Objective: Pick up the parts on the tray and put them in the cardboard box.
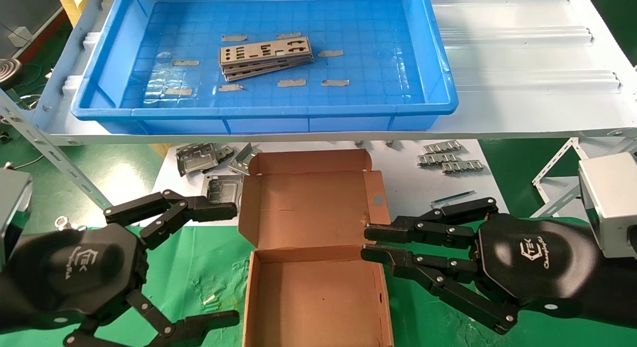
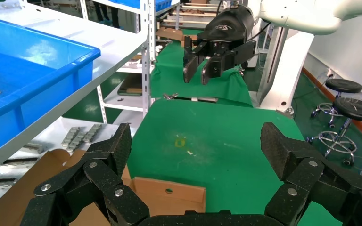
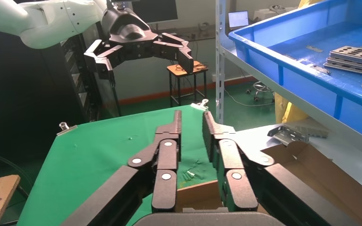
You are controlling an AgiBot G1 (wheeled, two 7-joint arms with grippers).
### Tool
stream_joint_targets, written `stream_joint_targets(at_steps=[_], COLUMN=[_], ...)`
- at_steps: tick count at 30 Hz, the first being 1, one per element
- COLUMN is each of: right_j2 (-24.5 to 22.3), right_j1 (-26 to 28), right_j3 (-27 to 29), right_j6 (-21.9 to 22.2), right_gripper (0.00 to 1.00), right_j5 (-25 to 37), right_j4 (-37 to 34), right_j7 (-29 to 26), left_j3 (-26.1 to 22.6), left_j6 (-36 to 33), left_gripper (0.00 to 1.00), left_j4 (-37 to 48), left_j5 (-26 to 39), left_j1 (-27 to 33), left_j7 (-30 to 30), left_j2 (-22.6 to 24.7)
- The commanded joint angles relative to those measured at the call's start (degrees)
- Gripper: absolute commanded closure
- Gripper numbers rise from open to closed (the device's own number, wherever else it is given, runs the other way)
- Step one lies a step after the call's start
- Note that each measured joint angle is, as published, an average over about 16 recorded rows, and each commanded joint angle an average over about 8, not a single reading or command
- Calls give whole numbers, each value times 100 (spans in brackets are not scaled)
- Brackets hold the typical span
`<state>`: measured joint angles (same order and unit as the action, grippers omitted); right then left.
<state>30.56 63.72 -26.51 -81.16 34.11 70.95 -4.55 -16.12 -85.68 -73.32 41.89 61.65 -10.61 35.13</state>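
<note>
left gripper (image 1: 214, 267) spread wide, empty, beside cardboard box (image 1: 313, 287); right gripper (image 1: 371, 242) narrowed to slim gap, empty, at box's opposite wall. both low, flanking box, likely staged before reach to tray (image 1: 438, 53) on shelf above. box open, lid back, nothing inside. parts (image 1: 266, 58) lie stacked, slightly fanned, mid-tray: thin silver-grey plates punched with small slots and holes. folded brackets (image 1: 209, 158) on bench behind box.

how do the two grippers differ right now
The left gripper has its fingers spread wide; the right gripper has its fingers close together, a narrow gap between them. The left sits on the box's left, the right on its right. Both are black, empty, and point toward the box.
</note>
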Motion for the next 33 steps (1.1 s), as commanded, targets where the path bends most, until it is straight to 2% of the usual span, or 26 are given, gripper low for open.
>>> stream_joint_targets(at_steps=[1, 8, 16, 24, 33], right_j2=[-1, 1, 1, 1, 1], right_j1=[-1, 1, 1, 1, 1], right_j3=[0, 0, -1, -1, -1], right_j6=[0, 0, 0, 0, 0], right_gripper=[100, 100, 100, 100, 100], right_j5=[-1, 1, 1, 1, 1], right_j4=[-1, 1, 0, 0, 0], right_j7=[1, 0, 0, 0, 0], left_j3=[-1, 4, -205, -898, -1504], left_j6=[0, 82, 508, 737, 591], left_gripper=[0, 0, 0, 0, 0], left_j4=[1, -9, 443, 1941, 3754], left_j5=[1, 72, 796, 2125, 3130], left_j1=[-2, 211, 1440, 3111, 4483], left_j7=[0, -46, -215, -260, 160], left_j2=[0, 33, 464, 1452, 2385])
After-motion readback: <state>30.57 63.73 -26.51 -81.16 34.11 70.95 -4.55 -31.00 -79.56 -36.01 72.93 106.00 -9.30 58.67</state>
